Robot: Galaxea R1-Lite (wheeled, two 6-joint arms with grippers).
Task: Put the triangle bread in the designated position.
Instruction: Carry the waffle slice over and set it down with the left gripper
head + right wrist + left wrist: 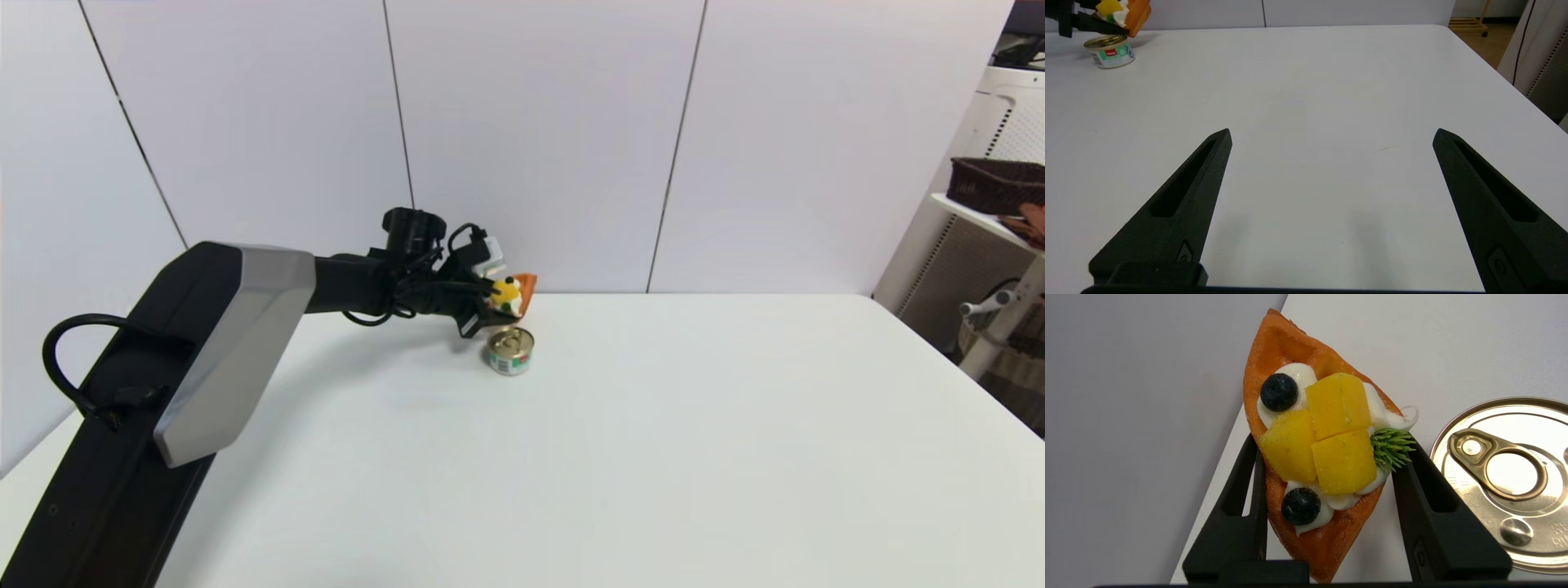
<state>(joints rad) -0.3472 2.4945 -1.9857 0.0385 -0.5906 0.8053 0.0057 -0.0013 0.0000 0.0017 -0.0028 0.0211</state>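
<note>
The triangle bread (1316, 457) is a small orange-brown wedge with a waffle-like, sugared crust. On top sit three yellow fruit chunks over white cream, two dark berries, one toward each end, and a spiky green sprig at one side. The left gripper (500, 304) has it clamped between both black fingers (1241, 522), held up in the air at the far side of the white table (653, 457), close to the back wall. In the head view the bread sits at about 12 o'clock from the gold-lidded tin can (511, 350), just above it and apart from it; the can stands upright on the table with its ring pull facing up.

From the head view the bread is mostly lost behind the gripper's fingers and cables: only the yellow top and an orange edge peek out. In the left wrist view the wedge's lower tip is cut off behind the gripper body, and the can is only partly in the picture. The can's label is too small to read.

The right gripper (1331, 134) hovers low over bare table nearer the robot, its claw spread wide with nothing in it; the can and bread lie far off at roughly its 10 o'clock.
</note>
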